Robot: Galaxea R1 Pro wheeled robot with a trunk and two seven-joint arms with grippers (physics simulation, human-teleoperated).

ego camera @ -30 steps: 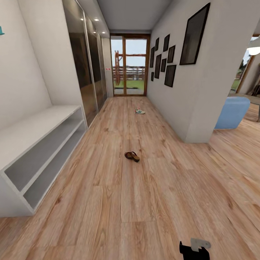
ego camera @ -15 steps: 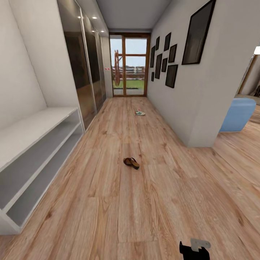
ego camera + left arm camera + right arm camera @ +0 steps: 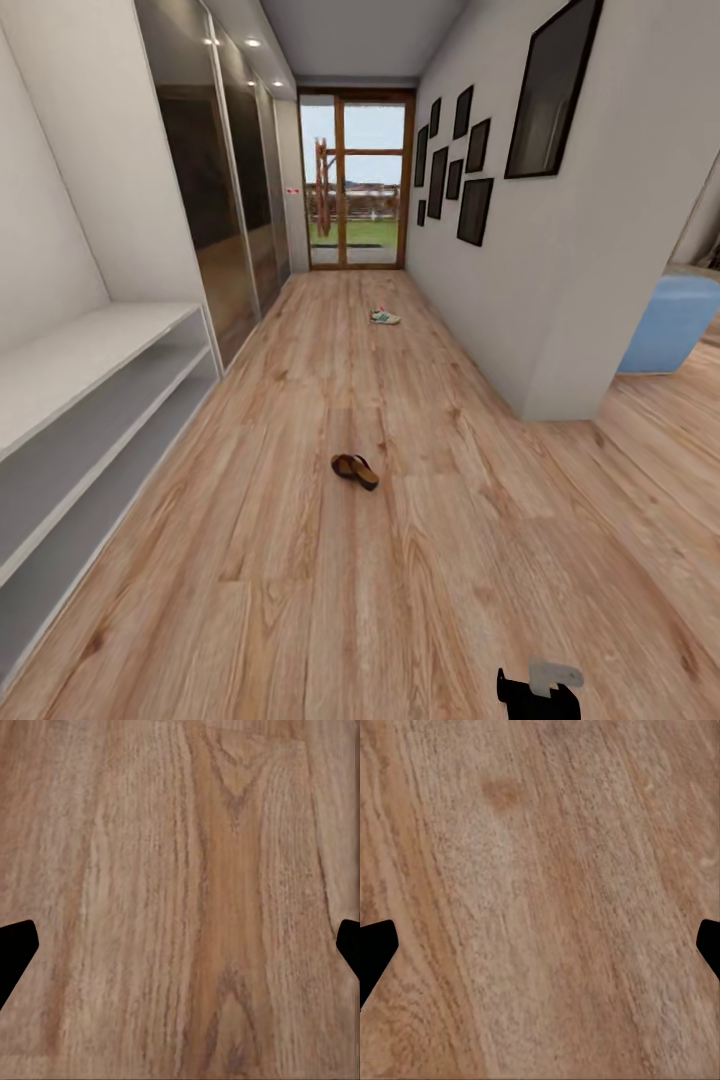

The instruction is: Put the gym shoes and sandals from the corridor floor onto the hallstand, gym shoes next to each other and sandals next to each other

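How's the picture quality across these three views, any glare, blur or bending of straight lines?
Head view: wide-angle stretch splays the walls and the hallstand outward; ceiling spots glare on the glossy wardrobe doors; the glass door is bright with daylight; the far gym shoe is tiny, the sandal sharper. Left wrist view and right wrist view: soft, evenly lit floor grain, no shadows.

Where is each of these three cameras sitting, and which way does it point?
Head view: high on the robot, looking down the corridor at a sandal, a sneaker and the shoe rack; a dark robot part shows.
Left wrist view: faces the floor between open fingertips.
Right wrist view: the same, fingertips apart.
Both wrist views share bare wood planks.
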